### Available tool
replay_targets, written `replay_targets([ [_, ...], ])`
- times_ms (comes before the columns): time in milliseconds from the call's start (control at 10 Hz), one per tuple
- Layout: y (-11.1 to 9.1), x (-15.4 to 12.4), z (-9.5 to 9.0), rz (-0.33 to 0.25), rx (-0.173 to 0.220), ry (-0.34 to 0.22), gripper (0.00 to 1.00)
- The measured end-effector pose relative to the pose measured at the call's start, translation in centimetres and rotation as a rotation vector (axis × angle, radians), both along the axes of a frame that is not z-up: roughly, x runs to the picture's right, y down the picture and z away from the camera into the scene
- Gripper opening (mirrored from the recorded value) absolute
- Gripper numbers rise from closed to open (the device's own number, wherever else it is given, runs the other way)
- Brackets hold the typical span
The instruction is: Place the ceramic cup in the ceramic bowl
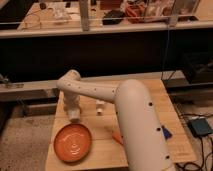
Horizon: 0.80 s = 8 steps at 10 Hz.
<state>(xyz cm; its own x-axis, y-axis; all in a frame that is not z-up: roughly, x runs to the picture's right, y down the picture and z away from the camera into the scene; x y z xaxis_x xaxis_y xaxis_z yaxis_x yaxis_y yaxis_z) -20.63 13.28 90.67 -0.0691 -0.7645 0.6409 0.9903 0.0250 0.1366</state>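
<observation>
The ceramic bowl point(73, 143) is a shallow orange dish with faint rings, lying at the front left of the wooden table point(95, 155). My white arm reaches from the lower right across the table, bends at the far left and points down. The gripper point(73, 115) is at its tip, just beyond the bowl's far rim. A small white cylindrical shape at that tip looks like the ceramic cup point(74, 118), hanging just above the table. I cannot tell it apart from the gripper itself.
A slim white bottle-like tube point(100, 107) stands right of the gripper. A small orange carrot-shaped object point(116, 137) lies right of the bowl, against my arm. A blue object point(166, 132) lies at the table's right side. A dark bench and railing stand behind the table.
</observation>
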Motion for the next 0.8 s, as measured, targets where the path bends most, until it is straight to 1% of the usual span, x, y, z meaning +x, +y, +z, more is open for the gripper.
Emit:
replay_targets([
  [300, 0.0, 0.0, 0.0, -0.001, 0.001, 0.0, 0.0],
  [400, -0.1, 0.0, -0.1, -0.005, 0.007, -0.005, 0.0],
  [600, -0.9, -1.3, -1.8, 0.002, 0.04, -0.08, 0.0],
  [800, -3.0, -3.0, -5.6, 0.017, 0.088, -0.206, 0.0],
])
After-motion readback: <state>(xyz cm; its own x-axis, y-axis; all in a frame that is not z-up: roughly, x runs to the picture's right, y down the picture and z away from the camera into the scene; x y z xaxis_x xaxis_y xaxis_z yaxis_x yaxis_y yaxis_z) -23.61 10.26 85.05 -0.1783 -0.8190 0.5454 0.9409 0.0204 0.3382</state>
